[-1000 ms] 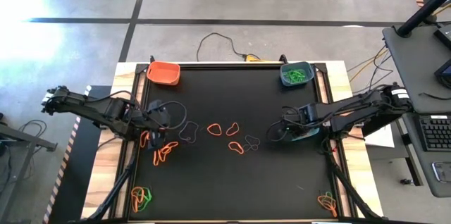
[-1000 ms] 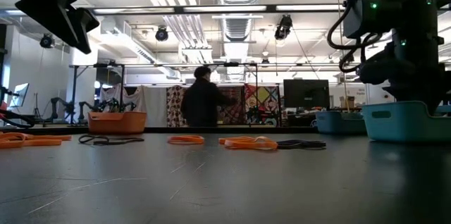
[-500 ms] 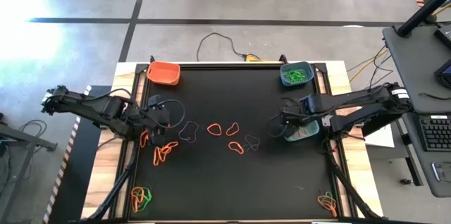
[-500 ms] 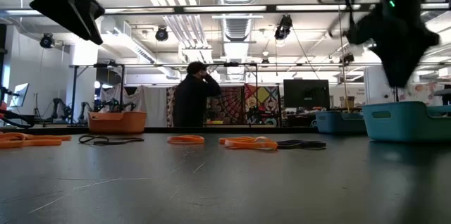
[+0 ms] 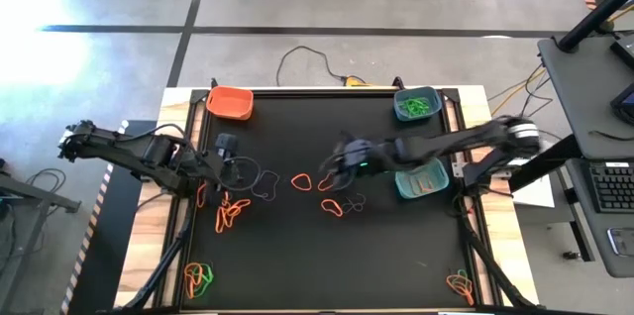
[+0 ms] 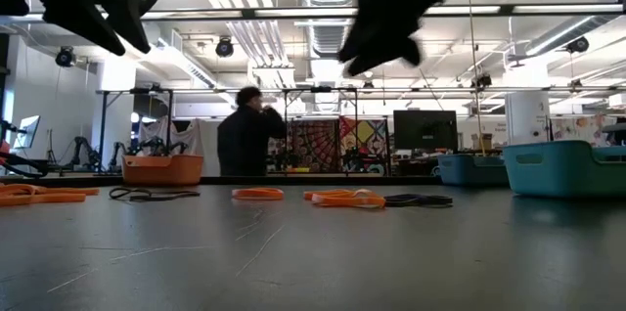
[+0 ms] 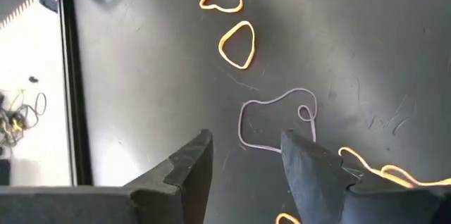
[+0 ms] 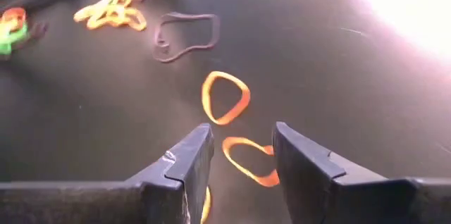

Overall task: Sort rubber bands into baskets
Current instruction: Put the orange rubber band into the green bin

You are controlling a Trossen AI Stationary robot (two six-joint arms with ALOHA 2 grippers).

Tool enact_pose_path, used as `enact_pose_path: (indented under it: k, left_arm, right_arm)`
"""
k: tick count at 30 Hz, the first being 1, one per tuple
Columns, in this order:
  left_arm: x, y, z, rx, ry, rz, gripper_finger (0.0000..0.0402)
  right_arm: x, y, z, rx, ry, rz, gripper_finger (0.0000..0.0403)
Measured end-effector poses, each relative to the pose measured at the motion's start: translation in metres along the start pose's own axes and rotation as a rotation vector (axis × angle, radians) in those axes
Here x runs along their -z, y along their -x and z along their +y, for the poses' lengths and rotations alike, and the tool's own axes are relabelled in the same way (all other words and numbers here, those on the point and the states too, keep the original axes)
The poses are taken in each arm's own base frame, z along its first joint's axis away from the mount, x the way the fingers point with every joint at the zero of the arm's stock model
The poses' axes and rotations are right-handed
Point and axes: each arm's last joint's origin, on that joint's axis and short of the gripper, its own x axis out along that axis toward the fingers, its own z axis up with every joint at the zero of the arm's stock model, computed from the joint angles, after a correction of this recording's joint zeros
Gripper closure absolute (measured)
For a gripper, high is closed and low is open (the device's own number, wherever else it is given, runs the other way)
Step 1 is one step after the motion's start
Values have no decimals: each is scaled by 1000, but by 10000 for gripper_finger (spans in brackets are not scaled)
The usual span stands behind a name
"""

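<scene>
Right gripper [image 5: 340, 159] is out over the middle of the desk [image 5: 297, 256], above the loose orange bands near frame centre. Judging by that, the step in hand is picking one orange band for the orange basket [image 5: 230, 102] at upper left.

To do it well: drop straight down on a single loop, not the pair. In the right wrist view two orange bands sit in line with the jaws, one [image 8: 225, 97] further out and one [image 8: 246, 160] right between the tips. Straddle one strand of the near loop, press to the desk, then close. The bands are thin and flat, so a high close would likely miss. Keep off the dark band [image 5: 354, 199] beside them.

Right jaws: spread a moderate gap, nothing held, and no contact with the desk that I can see.

Left gripper [image 5: 225, 161] hovers at centre-left, near the orange pile [image 5: 231, 214]. Its jaws are also parted and empty. The left wrist view shows the dark band [image 7: 275, 122] lying just ahead of them, not touched.

Band locations:
- a few orange and two dark ones mid-desk
- orange cluster at left
- orange/green clump [image 5: 198, 277] at lower left
- another clump [image 5: 461, 283] at lower right
- green ones already in the bowl at upper right [image 5: 414, 105]

The light teal basket [image 5: 420, 181] sits at centre right; can't tell what's in it.
</scene>
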Motion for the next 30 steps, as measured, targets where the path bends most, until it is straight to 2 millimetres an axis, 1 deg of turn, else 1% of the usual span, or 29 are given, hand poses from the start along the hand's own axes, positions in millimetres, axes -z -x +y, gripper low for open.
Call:
enact_pose_path:
  k: [2,5,9,13,16,22,26,30]
  left_arm:
    - [0,0,0,-1,-6,-2,248]
    - [-1,0,0,-2,2,-7,248]
    - [-2,0,1,-4,28,-22,248]
    - [-3,0,1,-7,35,-31,248]
    - [-4,-1,1,-9,43,-39,248]
    - [-3,-3,0,-8,130,-35,248]
    - [-2,-9,-1,-30,183,6,248]
    - [-4,-15,-1,-64,190,45,248]
  right_arm:
    - [-1,-26,5,6,51,32,261]
    - [-2,-57,8,35,111,102,261]
    - [-2,-88,10,55,189,153,261]
    - [7,-111,1,21,177,250,261]
    - [14,-115,-7,-5,150,359,262]
    - [31,-116,-8,-47,213,447,265]
    - [40,-121,-8,-64,264,476,279]
    - [43,-126,-11,-45,258,481,304]
